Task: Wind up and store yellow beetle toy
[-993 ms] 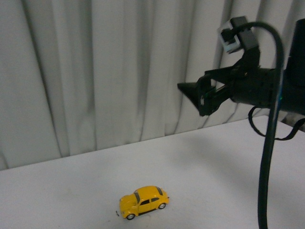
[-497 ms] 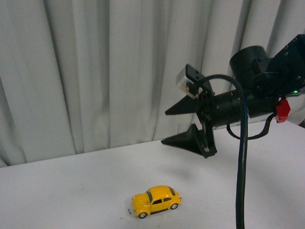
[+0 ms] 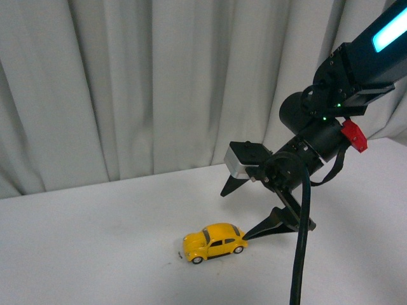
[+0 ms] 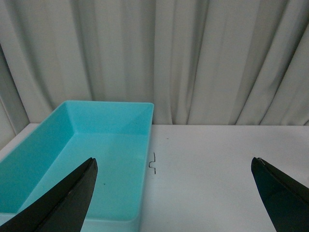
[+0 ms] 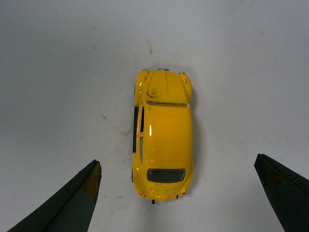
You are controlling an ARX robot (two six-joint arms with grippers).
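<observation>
- yellow beetle toy [image 3: 215, 242] sits on its wheels on the white table [image 3: 95, 241], at 6 o'clock in the front view, nose toward 8 o'clock.
- My right gripper [image 3: 234, 215] hangs over the toy's tail, off at about 1 o'clock from it. Fingers are spread wide with nothing held, and the lower fingertip is just beside the rear bumper.
- Right wrist view: car is centred between my fingers, long axis running straight out from the wrist, so the jaws line up across its flanks.
- Handling, my read: light, rigid, glossy shell, so slippery. It will roll if nudged lengthwise.
- Best hold: both door panels, between the wheel arches, low on the body. Avoid the domed roof, since pads would slide off.
- Winding mechanism not visible.
- My left gripper [image 4: 174, 159] is also spread wide and empty. A teal bin [image 4: 72, 130] lies ahead of it, nothing visible inside; likely the storage spot.
- Grey curtain [image 3: 127, 82] behind at 12 o'clock.
</observation>
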